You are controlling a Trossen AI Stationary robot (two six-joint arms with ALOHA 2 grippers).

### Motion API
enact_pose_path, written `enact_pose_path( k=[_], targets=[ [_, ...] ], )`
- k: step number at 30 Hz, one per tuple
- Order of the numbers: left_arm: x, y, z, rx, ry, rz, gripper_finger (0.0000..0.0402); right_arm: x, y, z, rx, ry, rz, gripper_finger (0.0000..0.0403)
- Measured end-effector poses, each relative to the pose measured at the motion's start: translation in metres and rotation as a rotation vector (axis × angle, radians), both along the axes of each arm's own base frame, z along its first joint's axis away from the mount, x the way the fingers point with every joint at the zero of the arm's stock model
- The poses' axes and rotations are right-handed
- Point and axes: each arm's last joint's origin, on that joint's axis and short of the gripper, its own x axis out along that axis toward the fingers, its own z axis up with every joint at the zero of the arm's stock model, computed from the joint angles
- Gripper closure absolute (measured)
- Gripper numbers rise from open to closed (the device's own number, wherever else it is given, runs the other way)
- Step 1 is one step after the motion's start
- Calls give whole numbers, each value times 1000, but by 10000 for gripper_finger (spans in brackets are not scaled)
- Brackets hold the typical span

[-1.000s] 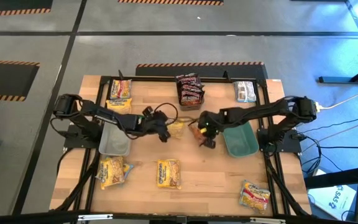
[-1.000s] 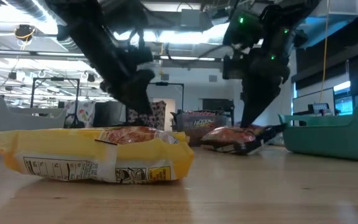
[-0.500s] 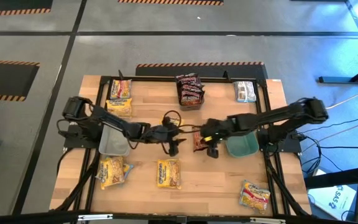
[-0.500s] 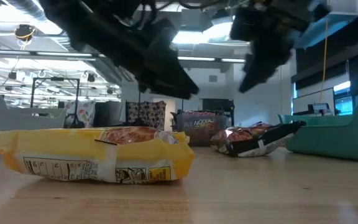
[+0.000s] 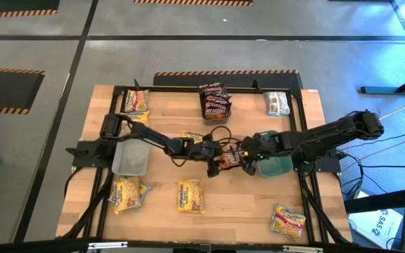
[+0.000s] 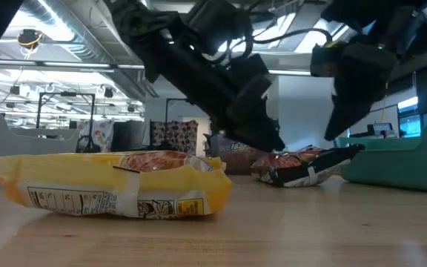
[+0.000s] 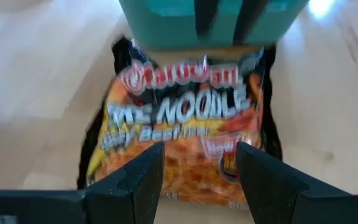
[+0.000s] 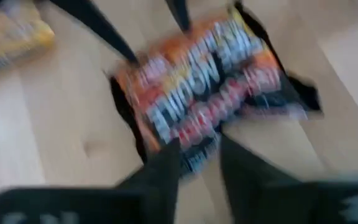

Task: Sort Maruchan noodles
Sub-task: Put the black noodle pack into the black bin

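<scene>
A dark red-orange Maruchan noodle packet (image 5: 230, 156) lies flat on the table's middle, next to the teal bin (image 5: 276, 163). My left gripper (image 7: 197, 168) reaches in from the left and stands open, both fingers over the packet's left end (image 7: 191, 162). My right gripper (image 8: 199, 155) is open just above the packet's right end (image 6: 343, 153), clear of it. Yellow packets (image 5: 190, 195), more dark red ones (image 5: 214, 102) and a silver-white one (image 5: 278, 103) lie about the table. My left gripper comes at the dark red packet's left end (image 6: 267, 172) slanting down from the table's left. Its open fingers (image 7: 143, 177) stand over that end. I cannot tell whether they touch it. The packet lies flat on the table.
A clear grey bin (image 5: 131, 156) sits at the left under my left arm. Yellow packets lie at the far left (image 5: 136, 100), near left (image 5: 127, 193) and near right (image 5: 288, 220), and one (image 5: 193, 135) beside my left arm. One fills the low view's foreground (image 6: 117, 182).
My right gripper has let go of the dark red packet, risen and drawn back toward the table's right edge; the packet, tilted before, now lies flat. My left gripper has swept toward the right edge and down, as far as the packet's left end.
</scene>
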Motion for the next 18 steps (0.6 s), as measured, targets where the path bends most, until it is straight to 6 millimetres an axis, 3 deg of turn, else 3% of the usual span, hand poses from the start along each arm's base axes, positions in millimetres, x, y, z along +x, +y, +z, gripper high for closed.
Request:
enact_pose_path(
  k=[5, 9, 14, 18],
  targets=[
    [-3, 0, -5, -24, 70, -2, 209, 3, -1, 0, -29, -21, -9, 191],
    [-9, -7, -8, -42, 140, 13, 209, 5, 0, 1, -26, -44, -7, 138],
    [-11, -23, -9, -90, 143, 17, 209, 8, 0, 2, -24, -71, -7, 117],
    [-15, -40, 5, -96, 113, -20, 209, 14, 1, 4, -4, -128, 1, 122]
  ],
)
